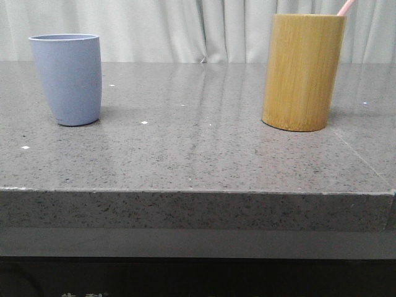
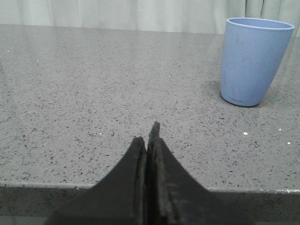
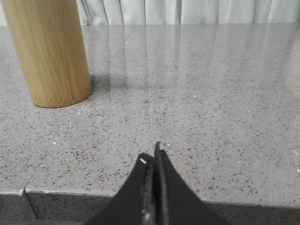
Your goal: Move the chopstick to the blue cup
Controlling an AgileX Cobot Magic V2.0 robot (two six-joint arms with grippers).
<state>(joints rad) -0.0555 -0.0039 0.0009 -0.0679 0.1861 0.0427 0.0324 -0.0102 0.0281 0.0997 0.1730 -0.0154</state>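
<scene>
The blue cup (image 1: 67, 78) stands upright at the left of the grey stone table; it also shows in the left wrist view (image 2: 254, 60). A pale pink chopstick tip (image 1: 346, 7) sticks out of the tall tan bamboo holder (image 1: 302, 72) at the right; the rest is hidden inside. The holder also shows in the right wrist view (image 3: 49, 50). My left gripper (image 2: 149, 136) is shut and empty, near the table's front edge, apart from the cup. My right gripper (image 3: 154, 153) is shut and empty, near the front edge, apart from the holder. Neither gripper shows in the front view.
The speckled grey table (image 1: 198, 154) ends in a thick front edge (image 1: 198, 210). A pale curtain (image 1: 185, 28) hangs behind it. Small white specks lie on the surface between the cup and the holder.
</scene>
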